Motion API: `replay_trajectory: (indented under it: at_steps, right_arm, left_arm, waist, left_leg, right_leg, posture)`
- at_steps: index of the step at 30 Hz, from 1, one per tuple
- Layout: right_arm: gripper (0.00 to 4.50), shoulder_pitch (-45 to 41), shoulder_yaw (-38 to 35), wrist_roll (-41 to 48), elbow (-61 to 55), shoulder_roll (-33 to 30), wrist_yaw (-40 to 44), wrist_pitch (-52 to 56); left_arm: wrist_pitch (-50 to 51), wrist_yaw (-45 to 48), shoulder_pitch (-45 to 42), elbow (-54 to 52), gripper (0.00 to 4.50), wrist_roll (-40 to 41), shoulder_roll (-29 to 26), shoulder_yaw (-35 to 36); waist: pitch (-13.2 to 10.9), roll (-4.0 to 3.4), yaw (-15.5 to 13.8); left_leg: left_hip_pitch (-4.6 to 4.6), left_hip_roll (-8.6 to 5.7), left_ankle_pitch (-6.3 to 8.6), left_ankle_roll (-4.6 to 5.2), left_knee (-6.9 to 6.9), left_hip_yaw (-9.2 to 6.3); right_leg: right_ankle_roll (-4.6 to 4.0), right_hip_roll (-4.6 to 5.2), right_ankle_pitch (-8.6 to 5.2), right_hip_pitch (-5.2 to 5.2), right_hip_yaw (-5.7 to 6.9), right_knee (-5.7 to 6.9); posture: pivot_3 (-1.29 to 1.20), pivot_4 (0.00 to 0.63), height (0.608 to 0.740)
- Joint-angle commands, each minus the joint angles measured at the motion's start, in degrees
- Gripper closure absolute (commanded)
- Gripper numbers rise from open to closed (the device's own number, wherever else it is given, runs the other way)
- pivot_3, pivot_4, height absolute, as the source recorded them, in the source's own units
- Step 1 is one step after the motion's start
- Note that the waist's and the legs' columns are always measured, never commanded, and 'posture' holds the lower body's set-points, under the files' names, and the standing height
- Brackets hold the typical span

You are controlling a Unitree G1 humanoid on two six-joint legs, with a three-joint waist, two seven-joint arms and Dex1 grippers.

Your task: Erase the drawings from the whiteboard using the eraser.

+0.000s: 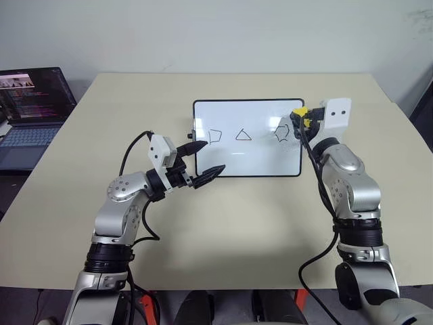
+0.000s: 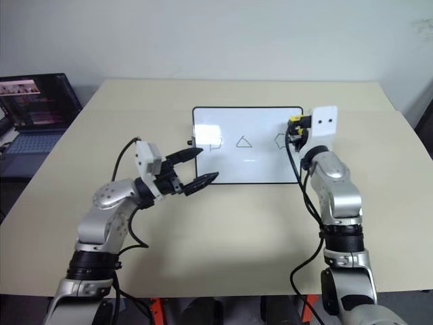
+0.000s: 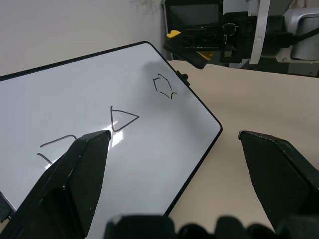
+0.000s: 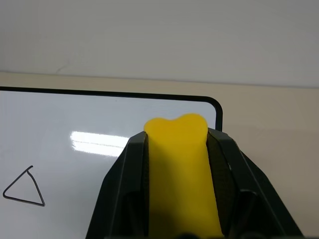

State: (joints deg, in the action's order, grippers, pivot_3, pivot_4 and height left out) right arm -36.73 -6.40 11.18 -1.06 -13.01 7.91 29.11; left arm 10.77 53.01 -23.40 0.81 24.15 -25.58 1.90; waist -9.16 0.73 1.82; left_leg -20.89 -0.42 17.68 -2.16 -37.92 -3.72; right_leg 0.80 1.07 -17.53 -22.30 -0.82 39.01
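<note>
Right now I see my right tool [image 4: 174, 164] pinching the eraser [image 4: 178, 169] tight between its two fingers, the yellow block bulging out past the tips. It hangs over the whiteboard's [image 1: 257, 166] far-right corner, just beside the hexagon [image 1: 282, 131], which its body partly hides. My left tool [image 1: 203, 161] is spread wide, holding nothing, at the board's opposite edge beside the square [image 1: 215, 137]. Between both tools sits the triangle [image 1: 243, 135]. The whiteboard rests on the bench [image 1: 237, 223].
</note>
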Motion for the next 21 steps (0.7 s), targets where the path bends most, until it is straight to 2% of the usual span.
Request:
replay_trajectory:
  at_steps: [1, 21]
  right_arm:
    - [3.23, -1.5, 0.1, -0.3, -1.0, 0.1, 0.3, -2.0]
    - [3.23, -1.1, -0.3, -0.7, -1.4, 0.6, 0.1, -1.8]
  left_arm:
    - [-1.0, 0.0, -1.2, -0.8, 0.0, -0.1, -0.1, 0.2]
    - [-1.6, 1.1, -1.5, -0.1, 0.0, -0.4, 0.0, -0.5]
  waist:
    - [0.0, 0.0, 0.0]
    - [0.0, 0.0, 0.0]
  left_leg:
    - [0.0, 0.0, 0.0, 0.0, 0.0, 0.0]
    - [0.0, 0.0, 0.0, 0.0, 0.0, 0.0]
  right_leg:
    - [0.0, 0.0, 0.0, 0.0, 0.0, 0.0]
    - [0.0, 0.0, 0.0, 0.0, 0.0, 0.0]
  posture:
    - [0.0, 0.15, 0.74]
    - [0.0, 0.15, 0.74]
